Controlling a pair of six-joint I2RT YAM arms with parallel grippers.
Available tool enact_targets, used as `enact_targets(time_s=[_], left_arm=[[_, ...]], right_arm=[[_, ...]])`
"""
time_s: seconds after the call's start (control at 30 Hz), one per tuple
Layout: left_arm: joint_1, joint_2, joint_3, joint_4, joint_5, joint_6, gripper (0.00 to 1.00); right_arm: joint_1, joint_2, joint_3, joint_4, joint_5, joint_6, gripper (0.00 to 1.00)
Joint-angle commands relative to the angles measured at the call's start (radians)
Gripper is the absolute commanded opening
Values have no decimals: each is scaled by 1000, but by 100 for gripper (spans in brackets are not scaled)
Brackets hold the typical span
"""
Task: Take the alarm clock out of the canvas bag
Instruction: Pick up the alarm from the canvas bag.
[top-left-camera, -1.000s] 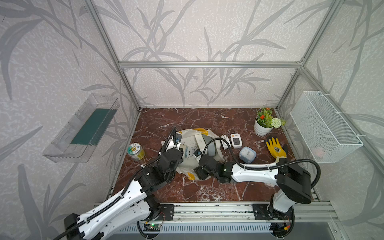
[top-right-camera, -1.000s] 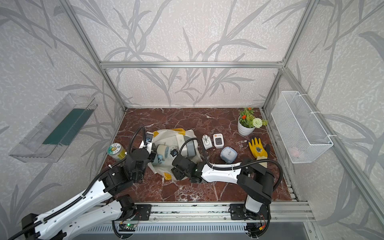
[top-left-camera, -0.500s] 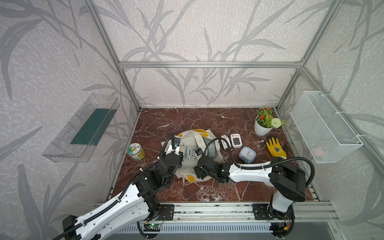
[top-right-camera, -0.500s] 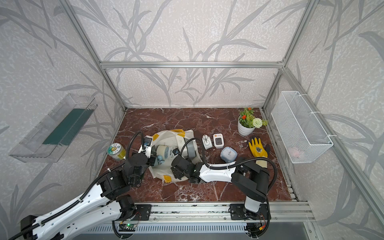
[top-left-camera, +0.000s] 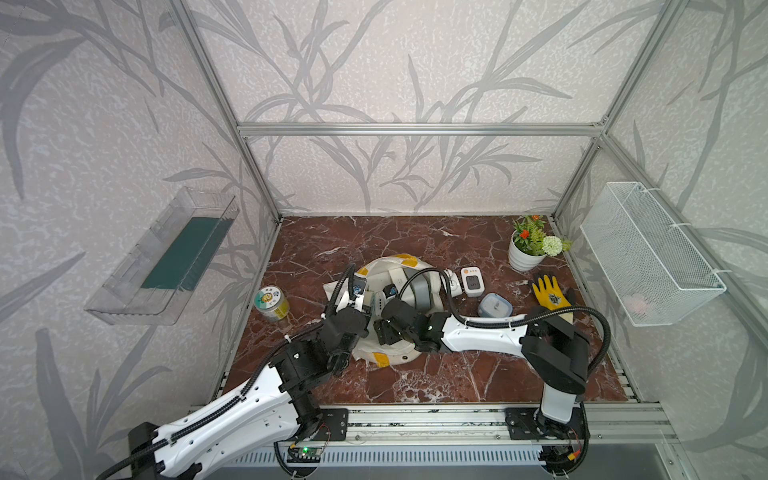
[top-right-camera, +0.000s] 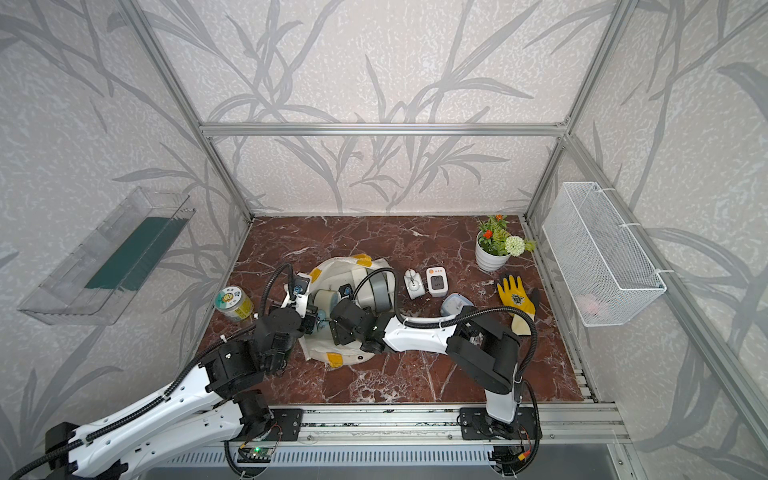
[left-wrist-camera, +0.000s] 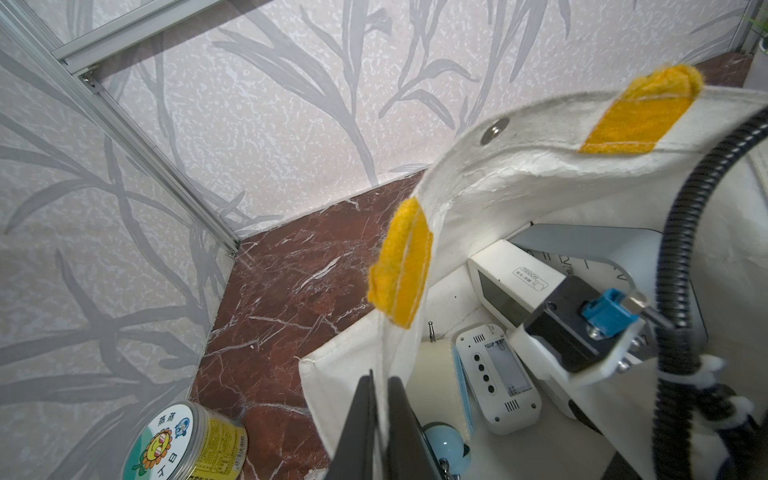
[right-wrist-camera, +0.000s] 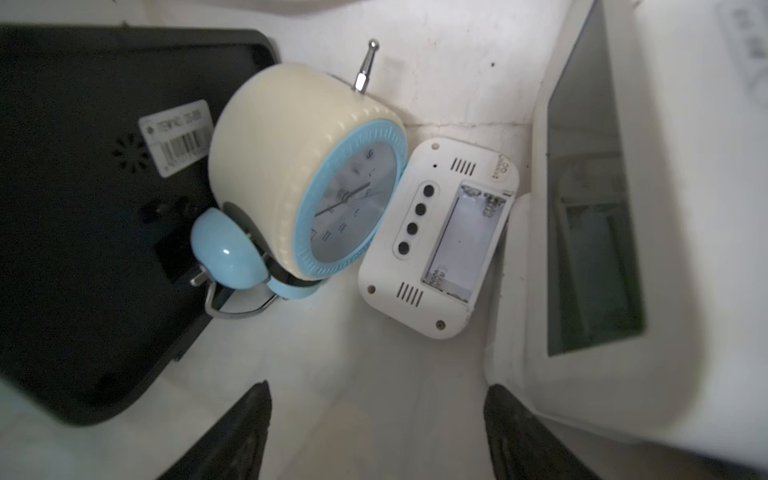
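Inside the canvas bag (left-wrist-camera: 498, 174) the right gripper (right-wrist-camera: 376, 395) has spread wide, ready for the alarm clock (right-wrist-camera: 291, 178) lying deeper in the bag and not yet grasped. The left gripper (left-wrist-camera: 380, 384) pinches the bag's rim.

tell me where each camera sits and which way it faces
Top views: high above the front, looking down on the table, left arm, right arm and canvas bag.
Left wrist: left arm, looking past the left gripper, shut on the bag's rim.
Right wrist: inside the bag, open right gripper facing the alarm clock.
Shared: both wrist views show that clock.
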Motion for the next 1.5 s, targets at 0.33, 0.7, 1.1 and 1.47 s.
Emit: enact_targets(time_s=[0.33, 0.7, 1.1, 1.47], left_arm=[[-28, -72, -44, 1, -11, -49, 0], [-31, -130, -61, -14, 56, -78, 0], [-31, -154, -63, -42, 92, -107, 0], [-31, -139, -61, -64, 48, -108, 0]], right_arm=[[-30, 107, 140, -159, 39, 76, 81], [-30, 167, 177, -111, 182, 33, 81], [-53, 218, 166, 58, 194, -74, 72], [-72, 135, 81, 106, 145, -139, 43]])
